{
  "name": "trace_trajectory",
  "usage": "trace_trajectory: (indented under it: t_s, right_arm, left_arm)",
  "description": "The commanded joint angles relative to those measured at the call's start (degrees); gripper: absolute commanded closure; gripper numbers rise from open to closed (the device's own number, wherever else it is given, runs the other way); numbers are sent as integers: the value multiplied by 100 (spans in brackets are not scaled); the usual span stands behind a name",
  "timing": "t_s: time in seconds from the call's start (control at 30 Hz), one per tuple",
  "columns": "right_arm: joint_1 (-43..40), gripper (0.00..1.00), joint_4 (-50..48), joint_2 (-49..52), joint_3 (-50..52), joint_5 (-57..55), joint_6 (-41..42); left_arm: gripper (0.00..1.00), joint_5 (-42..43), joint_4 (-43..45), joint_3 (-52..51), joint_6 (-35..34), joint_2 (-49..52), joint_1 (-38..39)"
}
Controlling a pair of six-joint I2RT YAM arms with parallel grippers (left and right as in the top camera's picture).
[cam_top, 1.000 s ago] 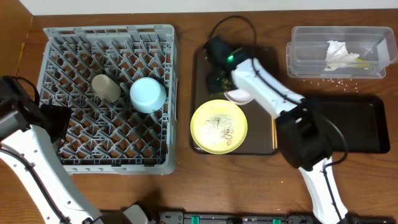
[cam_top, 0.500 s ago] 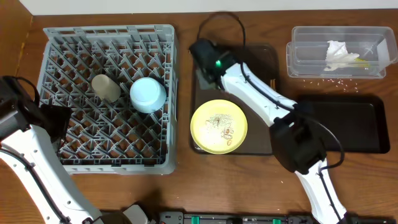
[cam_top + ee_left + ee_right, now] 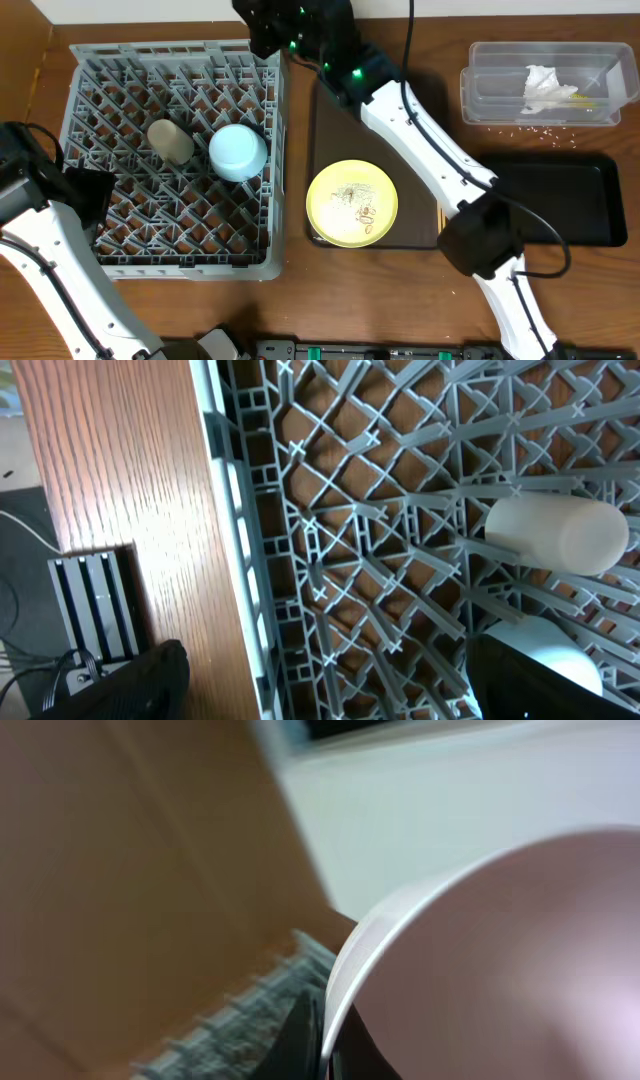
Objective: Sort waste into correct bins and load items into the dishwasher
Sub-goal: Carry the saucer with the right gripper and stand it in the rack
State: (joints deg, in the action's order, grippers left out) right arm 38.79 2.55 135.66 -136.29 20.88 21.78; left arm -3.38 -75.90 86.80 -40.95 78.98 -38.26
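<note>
Overhead view of a wooden table. Filling the left half, a large grey dish rack (image 3: 175, 60), with a small white cup (image 3: 170, 140) lying on its side among the pegs and a light blue bowl (image 3: 238, 152) resting just beside it.

At top centre, over the rack's far right corner, the right gripper (image 3: 262, 28), reaching from the lower right on a long white arm. In the right wrist view, fingers pressed together on the rim of a white bowl (image 3: 480, 960), pinching it edge-on. Bowl filling the right of that blurred frame, with a strip of rack at lower left. Probably held by the rim so it can be tipped in among the pegs. Judged to be mid-carry, not yet set down.

At far left, the left gripper (image 3: 88, 195), hovering at the rack's left edge, fingers spread wide and holding nothing. Likely parked out of the other arm's way.

At centre, a dark brown serving tray (image 3: 325, 110) carrying a pale yellow plate (image 3: 351, 180) strewn with food scraps (image 3: 355, 208), and thin wooden chopsticks (image 3: 441, 215) along the tray's right edge.

At upper right, a clear plastic tub (image 3: 480, 100) containing a crumpled napkin (image 3: 545, 88) and a snack wrapper (image 3: 582, 97). Below it, a shallow black tray (image 3: 580, 200). Scraps, plate and chopsticks not yet dealt with.
</note>
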Motion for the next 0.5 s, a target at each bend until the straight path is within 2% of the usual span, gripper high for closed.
trace_trajectory:
  t_s: [0.0,0.1,0.17,0.27,0.33,0.47]
  right_arm:
    - [140,99,-448,634,-11,1167,907]
    - [210,99,-914,1088,-11,1700,1322]
    - [184,99,-2061,1725,-11,2380,2632]
    - [111,99,-2616,2083,-13,2623,3663]
    - [59,99,-2986,2245,-13,2865,4059]
    - [52,99,-3427,2256,-72,3351,4100]
  left_arm:
    - [10,-50,-13,0,-74,-22,-31]
    - [10,-50,-13,0,-74,-22,-31]
    - [10,-50,-13,0,-74,-22,-31]
    - [10,-50,-15,0,-74,-22,-31]
    - [10,-50,-15,0,-74,-22,-31]
    - [10,-50,-13,0,-74,-22,-31]
